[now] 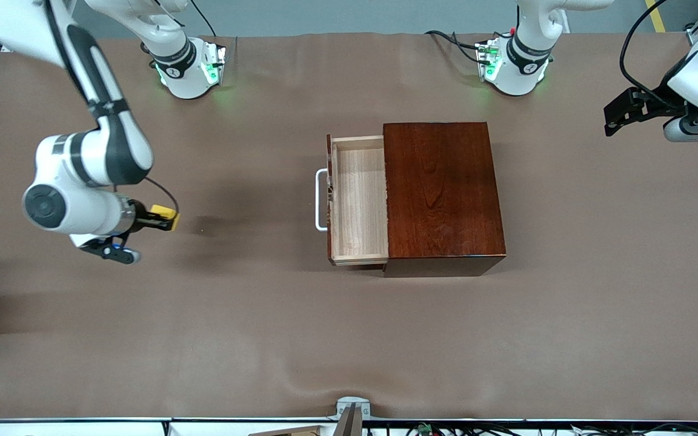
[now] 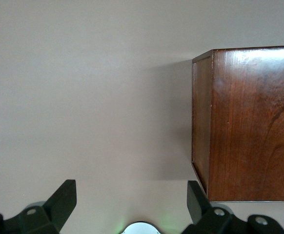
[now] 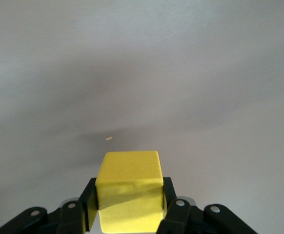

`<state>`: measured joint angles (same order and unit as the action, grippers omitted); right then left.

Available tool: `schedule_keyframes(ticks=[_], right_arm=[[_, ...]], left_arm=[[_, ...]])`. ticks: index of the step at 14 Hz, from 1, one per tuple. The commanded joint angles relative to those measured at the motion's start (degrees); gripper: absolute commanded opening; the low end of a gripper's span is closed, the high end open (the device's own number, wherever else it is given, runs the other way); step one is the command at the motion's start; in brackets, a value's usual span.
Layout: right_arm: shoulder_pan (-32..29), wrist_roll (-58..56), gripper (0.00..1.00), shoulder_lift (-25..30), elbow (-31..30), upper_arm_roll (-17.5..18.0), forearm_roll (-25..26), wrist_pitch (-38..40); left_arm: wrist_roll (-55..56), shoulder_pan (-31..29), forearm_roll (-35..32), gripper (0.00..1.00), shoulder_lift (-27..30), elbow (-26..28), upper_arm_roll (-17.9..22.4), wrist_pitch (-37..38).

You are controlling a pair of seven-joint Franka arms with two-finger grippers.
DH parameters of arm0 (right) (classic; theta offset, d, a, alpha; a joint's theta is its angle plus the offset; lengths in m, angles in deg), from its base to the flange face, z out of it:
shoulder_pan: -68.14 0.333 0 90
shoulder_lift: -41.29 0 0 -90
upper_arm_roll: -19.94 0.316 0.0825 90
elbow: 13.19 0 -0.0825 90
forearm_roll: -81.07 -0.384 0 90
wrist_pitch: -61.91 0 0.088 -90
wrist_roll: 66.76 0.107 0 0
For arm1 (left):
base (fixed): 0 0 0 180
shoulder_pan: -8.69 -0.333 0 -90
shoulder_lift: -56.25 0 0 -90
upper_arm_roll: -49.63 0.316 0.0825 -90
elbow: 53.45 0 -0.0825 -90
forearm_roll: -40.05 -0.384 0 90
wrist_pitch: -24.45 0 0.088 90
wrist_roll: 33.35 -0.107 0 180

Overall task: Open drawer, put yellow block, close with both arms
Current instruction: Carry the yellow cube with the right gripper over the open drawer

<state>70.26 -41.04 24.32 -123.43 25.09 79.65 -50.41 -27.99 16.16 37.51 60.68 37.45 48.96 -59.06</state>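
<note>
**Right gripper holds the yellow block over bare table**

Right gripper (image 1: 164, 219) is clamped on the yellow block (image 3: 130, 190), up over the brown table (image 1: 203, 339) toward the right arm's end, well apart from the drawer (image 1: 358, 200). That drawer stands pulled out of the dark-red box (image 1: 443, 191), its white handle (image 1: 320, 200) facing the block. Left gripper (image 2: 132, 202) waits with fingers spread wide, over the table near the left arm's end.

Front cam high, facing my bases; left wrist cam shares wooden box (image 1: 443, 194) (image 2: 249, 122); right wrist cam sees yellow block and tabletop (image 3: 142, 73).
</note>
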Motion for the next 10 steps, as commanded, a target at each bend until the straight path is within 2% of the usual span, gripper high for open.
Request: schedule_keyframes(ticks=[1,4,10], right_arm=[[1.8,5.2,0.00,2.4,-0.6,-0.4,-4.6,1.5],[3.9,11.4,0.00,5.0,-0.1,-0.4,-6.3,3.2],[9.7,28.0,0.00,5.4,9.4,-0.4,-10.5,13.8]], left_arm=[[-0.2,-0.3,1.0,1.00,0.7,0.6,-0.2,-0.6],[-0.3,-0.3,1.0,1.00,0.6,0.6,-0.2,-0.6],[-0.3,-0.3,1.0,1.00,0.5,0.7,-0.1,-0.6]])
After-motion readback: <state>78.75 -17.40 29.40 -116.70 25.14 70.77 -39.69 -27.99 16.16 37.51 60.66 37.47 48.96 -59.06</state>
